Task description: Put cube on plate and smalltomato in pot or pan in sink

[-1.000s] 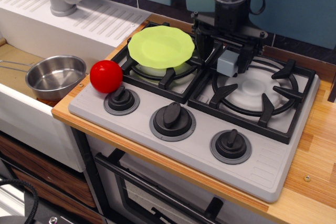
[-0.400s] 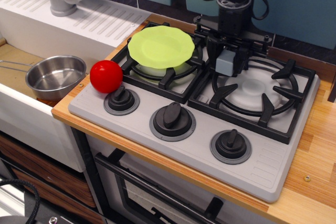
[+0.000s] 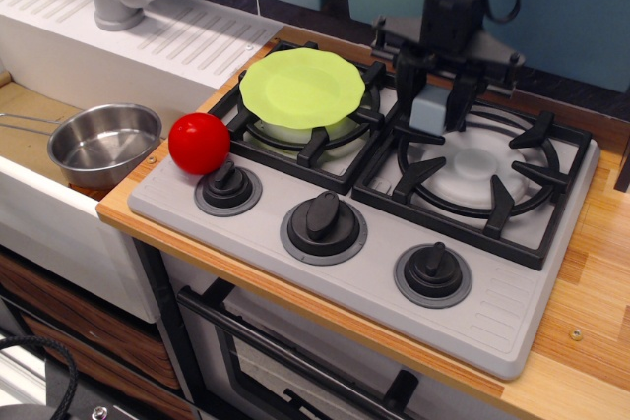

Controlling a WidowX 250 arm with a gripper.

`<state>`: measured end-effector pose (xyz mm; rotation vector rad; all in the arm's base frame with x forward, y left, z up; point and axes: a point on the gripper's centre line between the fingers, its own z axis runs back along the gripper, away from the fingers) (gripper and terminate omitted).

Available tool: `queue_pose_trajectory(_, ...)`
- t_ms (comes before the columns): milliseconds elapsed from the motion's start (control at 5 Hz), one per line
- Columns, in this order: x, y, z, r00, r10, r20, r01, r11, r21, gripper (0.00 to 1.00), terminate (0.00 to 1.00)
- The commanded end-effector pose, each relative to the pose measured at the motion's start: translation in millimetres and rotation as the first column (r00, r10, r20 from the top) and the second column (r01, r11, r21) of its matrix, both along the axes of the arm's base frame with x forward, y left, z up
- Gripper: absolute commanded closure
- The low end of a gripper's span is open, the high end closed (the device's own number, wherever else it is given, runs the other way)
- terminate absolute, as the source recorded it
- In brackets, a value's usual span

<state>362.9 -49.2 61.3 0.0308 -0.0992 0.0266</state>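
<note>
My pincer (image 3: 434, 103) grips the small grey-blue cube (image 3: 429, 109) — the round lime-green plate (image 3: 301, 88) lies just left.

No readable text, labels, brands or nos. anywhere in view. Stove knobs (image 3: 324, 215) and the grey front panel (image 3: 295, 263) carry no legible markings, and the plate (image 3: 301, 87), pan (image 3: 103, 143) and cube (image 3: 430, 109) have plain faces w/o print.
</note>
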Motion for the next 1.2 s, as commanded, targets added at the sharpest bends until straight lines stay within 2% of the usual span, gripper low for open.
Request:
queue_pose_trajectory(0, 11, 9, 39, 0.997, -0.040, 0.073, 0.041, 0.999, -0.003, 1.00, 0.00)
queue_pose_trajectory(400, 20, 49, 41, 0.991, -0.112, 0.077, 0.111, 0.994, 0.013, 1.00, 0.00)
queue_pose_trajectory(1000, 21, 87, 41, 0.987, -0.138, 0.079, 0.135, 0.990, 0.042, 1.00, 0.00)
